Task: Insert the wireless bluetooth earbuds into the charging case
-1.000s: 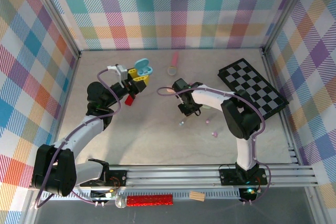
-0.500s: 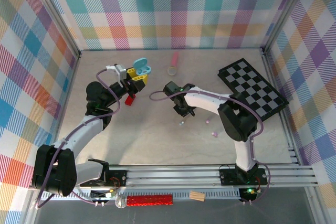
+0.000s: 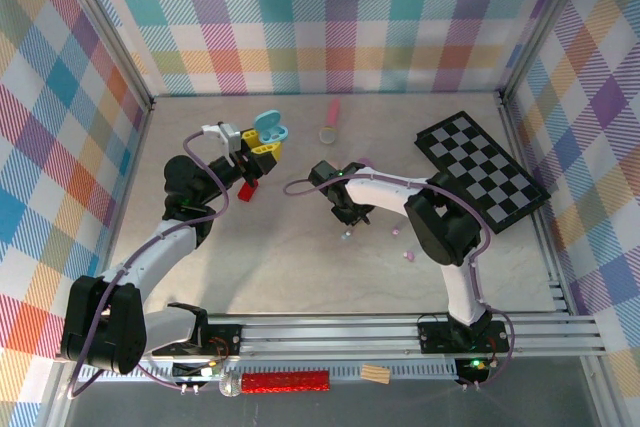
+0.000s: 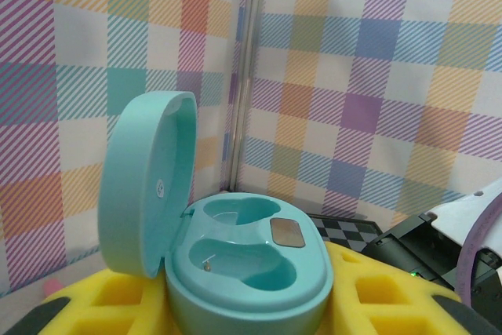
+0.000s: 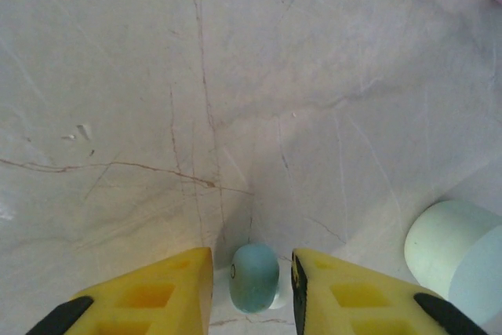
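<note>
Right now we are at the pick-up: the right jaws stand parted on either side of a teal earbud (image 5: 254, 278) lying on the table (image 5: 235, 76), not yet pinching it. Next we must close squarely on that tiny, glossy, rounded bead, which could squirt free. The left jaws are clenched on the charging case (image 4: 245, 260), its lid raised and both wells empty.

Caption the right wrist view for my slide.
Open right gripper straddles a teal earbud on the marble table.
</note>
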